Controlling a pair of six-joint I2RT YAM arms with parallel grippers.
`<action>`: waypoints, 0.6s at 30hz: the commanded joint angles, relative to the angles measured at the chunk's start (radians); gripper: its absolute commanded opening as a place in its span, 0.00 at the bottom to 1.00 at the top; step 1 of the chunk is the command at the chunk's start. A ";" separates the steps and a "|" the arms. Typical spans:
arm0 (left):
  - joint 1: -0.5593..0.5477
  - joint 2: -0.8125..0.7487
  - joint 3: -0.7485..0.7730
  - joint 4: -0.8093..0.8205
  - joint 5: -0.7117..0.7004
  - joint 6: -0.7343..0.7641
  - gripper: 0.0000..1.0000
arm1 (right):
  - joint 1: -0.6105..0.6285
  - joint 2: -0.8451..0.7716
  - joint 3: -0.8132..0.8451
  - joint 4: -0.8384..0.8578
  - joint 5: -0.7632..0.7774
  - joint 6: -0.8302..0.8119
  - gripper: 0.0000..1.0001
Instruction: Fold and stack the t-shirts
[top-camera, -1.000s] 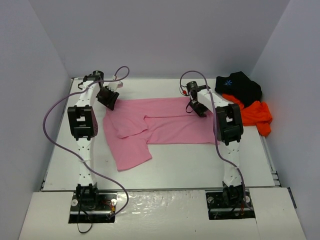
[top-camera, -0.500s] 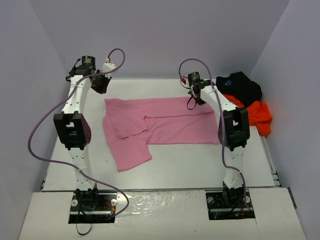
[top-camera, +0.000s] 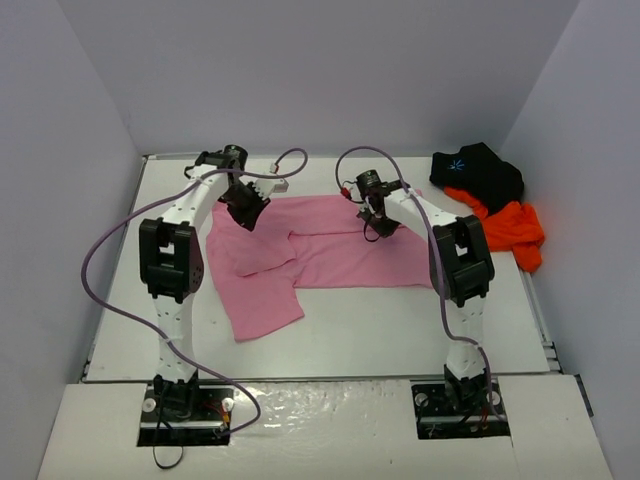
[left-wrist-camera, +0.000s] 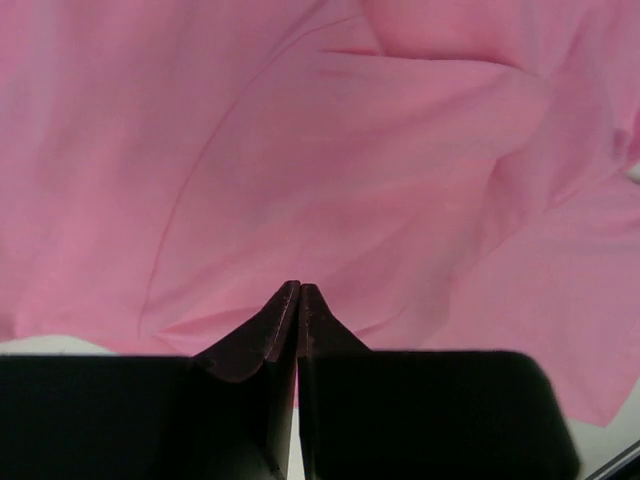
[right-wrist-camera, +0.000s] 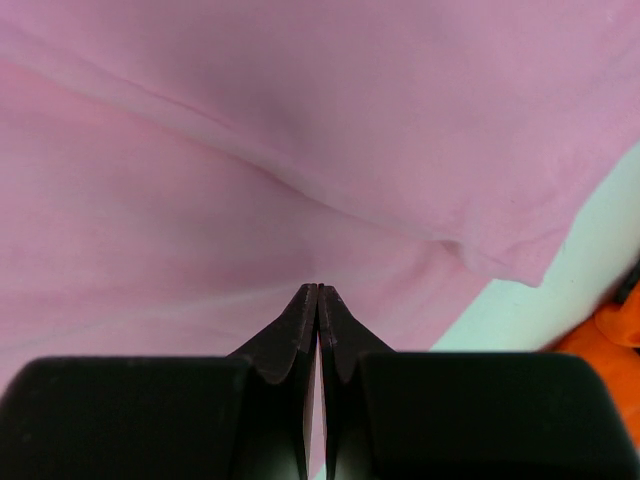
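Observation:
The pink t-shirt (top-camera: 340, 252) lies spread on the white table, partly folded, with a flap hanging toward the front left. My left gripper (top-camera: 248, 213) is over its far left part, jaws shut and empty above the cloth (left-wrist-camera: 350, 150). My right gripper (top-camera: 376, 226) is over its right part, also shut with nothing between the jaws (right-wrist-camera: 318, 288). The pink cloth (right-wrist-camera: 250, 150) fills the right wrist view. The black t-shirt (top-camera: 480, 170) with its light-blue starburst lies crumpled at the far right. The orange t-shirt (top-camera: 512, 230) lies just in front of it.
The white table (top-camera: 400, 320) is walled in by grey panels on the left, back and right. A corner of the orange shirt (right-wrist-camera: 612, 338) and bare table (right-wrist-camera: 540, 310) show at the right edge of the right wrist view. Purple cables loop off both arms.
Both arms had lifted back toward the far wall half a second ago. They have now swung inward and forward and sit over the pink shirt's far part.

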 joint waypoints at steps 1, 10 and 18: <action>-0.009 0.009 0.055 -0.083 0.018 0.057 0.00 | 0.014 -0.041 0.022 0.000 -0.050 -0.013 0.00; -0.007 0.150 0.154 -0.177 -0.006 0.081 0.00 | 0.016 0.044 0.068 -0.068 -0.104 -0.035 0.00; -0.005 0.259 0.228 -0.195 -0.068 0.056 0.00 | 0.016 0.143 0.160 -0.102 -0.103 -0.032 0.00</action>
